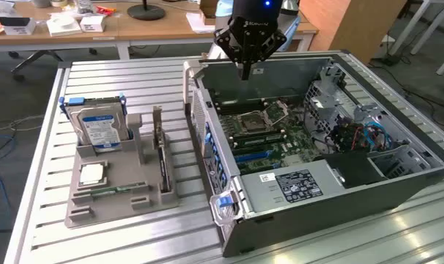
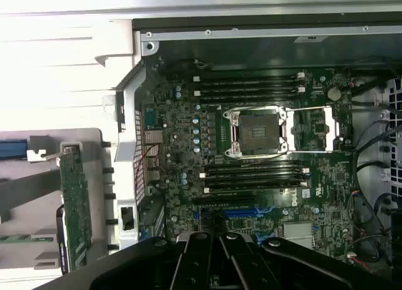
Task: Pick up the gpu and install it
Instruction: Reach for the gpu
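Exterior view: tool (image 1: 245, 72) pressed together, empty, above the open case (image 1: 354, 203) far rim; gpu (image 1: 161, 151) upright in grey holder (image 1: 119, 204) beside case

Wrist view: gpu (image 2: 75, 205) outside case wall; pick-up and install both pending

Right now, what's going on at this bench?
A robot arm's gripper hangs shut and empty over the open computer case. The gpu stands on edge in the grey holder on the table, to the exterior view's left of the case, near the hard drive. It has not been picked up yet.
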### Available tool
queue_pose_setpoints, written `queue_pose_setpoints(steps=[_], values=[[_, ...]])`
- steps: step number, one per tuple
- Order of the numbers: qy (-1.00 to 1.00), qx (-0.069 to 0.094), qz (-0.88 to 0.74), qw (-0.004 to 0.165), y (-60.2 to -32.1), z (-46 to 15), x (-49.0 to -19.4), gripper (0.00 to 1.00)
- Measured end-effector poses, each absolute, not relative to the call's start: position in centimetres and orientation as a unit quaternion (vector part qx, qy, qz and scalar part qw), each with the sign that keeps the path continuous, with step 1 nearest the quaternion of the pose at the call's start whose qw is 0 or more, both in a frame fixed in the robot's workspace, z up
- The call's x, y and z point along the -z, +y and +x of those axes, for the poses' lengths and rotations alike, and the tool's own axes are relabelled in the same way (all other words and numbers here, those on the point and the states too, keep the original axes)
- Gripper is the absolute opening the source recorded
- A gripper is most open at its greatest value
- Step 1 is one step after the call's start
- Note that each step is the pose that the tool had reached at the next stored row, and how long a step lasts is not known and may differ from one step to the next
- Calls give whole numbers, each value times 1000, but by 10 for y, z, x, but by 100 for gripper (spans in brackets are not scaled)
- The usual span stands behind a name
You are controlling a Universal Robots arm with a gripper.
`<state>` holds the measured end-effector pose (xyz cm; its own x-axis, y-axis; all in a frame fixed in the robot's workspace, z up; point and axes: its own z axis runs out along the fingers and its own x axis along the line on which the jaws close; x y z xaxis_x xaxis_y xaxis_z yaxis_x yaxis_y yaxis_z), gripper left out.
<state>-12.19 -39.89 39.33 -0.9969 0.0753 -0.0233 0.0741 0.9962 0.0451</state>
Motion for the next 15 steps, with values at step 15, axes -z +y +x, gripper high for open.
queue_pose_setpoints(steps=[15], values=[[999, -22, 37, 13, -399, -124, -393, 10]])
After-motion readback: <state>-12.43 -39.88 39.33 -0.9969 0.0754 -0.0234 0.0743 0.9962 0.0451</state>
